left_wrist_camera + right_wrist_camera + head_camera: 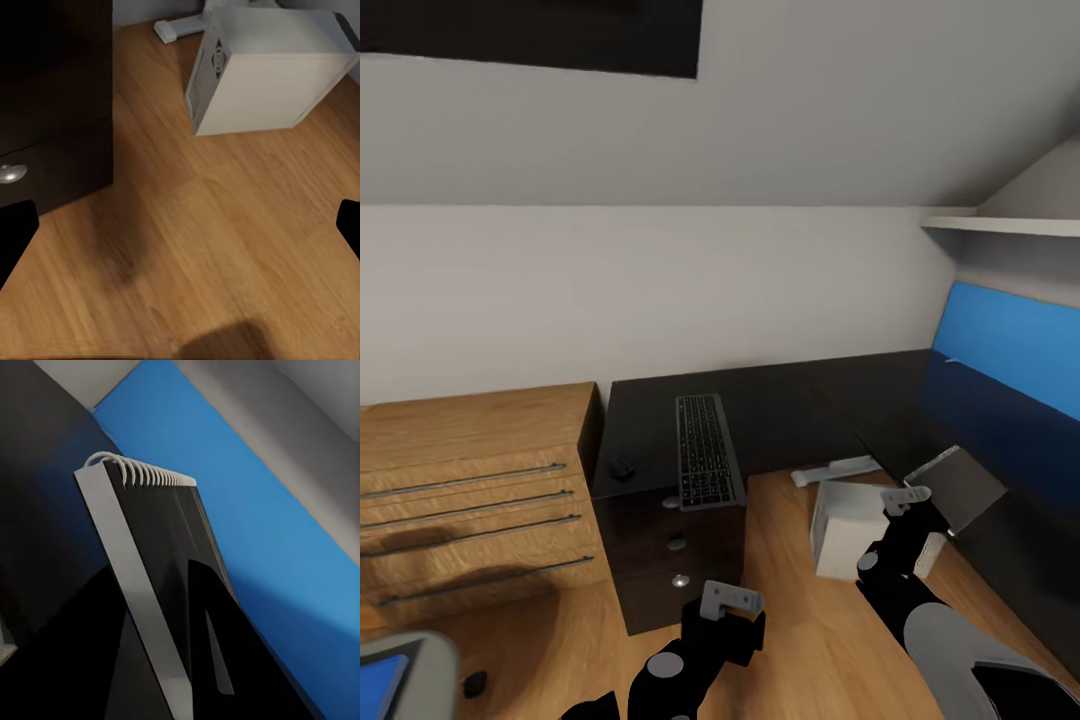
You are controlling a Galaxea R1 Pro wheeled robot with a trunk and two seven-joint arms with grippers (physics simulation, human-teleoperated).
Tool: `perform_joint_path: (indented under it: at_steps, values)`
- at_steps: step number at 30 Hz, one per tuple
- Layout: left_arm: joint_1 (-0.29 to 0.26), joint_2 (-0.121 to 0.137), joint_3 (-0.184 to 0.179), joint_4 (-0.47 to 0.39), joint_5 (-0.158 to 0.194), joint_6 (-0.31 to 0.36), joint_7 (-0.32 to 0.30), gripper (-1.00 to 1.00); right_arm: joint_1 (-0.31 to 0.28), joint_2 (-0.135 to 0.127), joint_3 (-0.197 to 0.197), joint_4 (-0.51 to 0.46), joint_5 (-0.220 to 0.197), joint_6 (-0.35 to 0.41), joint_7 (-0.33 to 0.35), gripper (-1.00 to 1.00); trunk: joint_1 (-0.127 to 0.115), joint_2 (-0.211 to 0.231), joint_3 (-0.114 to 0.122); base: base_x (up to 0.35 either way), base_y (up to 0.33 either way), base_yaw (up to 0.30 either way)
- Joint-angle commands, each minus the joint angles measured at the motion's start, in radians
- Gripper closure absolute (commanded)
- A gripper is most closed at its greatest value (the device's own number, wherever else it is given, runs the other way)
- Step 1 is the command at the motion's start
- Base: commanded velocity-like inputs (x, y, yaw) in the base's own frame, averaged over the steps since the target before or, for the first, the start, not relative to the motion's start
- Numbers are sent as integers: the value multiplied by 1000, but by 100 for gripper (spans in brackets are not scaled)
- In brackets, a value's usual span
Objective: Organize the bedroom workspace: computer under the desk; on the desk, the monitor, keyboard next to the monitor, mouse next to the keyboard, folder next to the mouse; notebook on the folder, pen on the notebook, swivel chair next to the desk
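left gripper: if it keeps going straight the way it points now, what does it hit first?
Most likely the bare wood floor, going by the left wrist view. The computer and the desk's drawer unit lie off to the sides of that line. Depth is unclear, so treat this as likely rather than certain.

The light grey computer (262, 79) is standing on the light wood floor (195, 247), its vented end panel facing the desk's black drawer unit (52, 105), with a strip of bare floor lying between the two. A round metal knob (10, 173) is showing on the drawer front. Beyond the computer, a white desk leg foot (176, 28) is resting on the boards, just beside the case's far corner. The left gripper's dark fingertips (15, 232) are standing wide apart, hanging over bare floor nearer than the computer.
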Motion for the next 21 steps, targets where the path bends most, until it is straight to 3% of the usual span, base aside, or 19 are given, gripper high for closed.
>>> perform_joint_path:
  at_steps: [1, 17, 21]
  values:
    - [-2, 0, -2, 3, 5, 2, 7, -100, -1, 1, -8, 1, 8, -4, -1, 100, -4, 7, 2, 0, 0, 228]
    - [-2, 0, -2, 44, 5, 0, 8, -100, -1, 2, -8, 1, 8, -5, -1, 100, -4, 7, -12, 0, 0, 216]
    - [-2, -3, -1, 92, 1, -1, 6, -100, -1, 3, -8, 1, 7, -5, -1, 100, -4, 7, -17, 0, 0, 153]
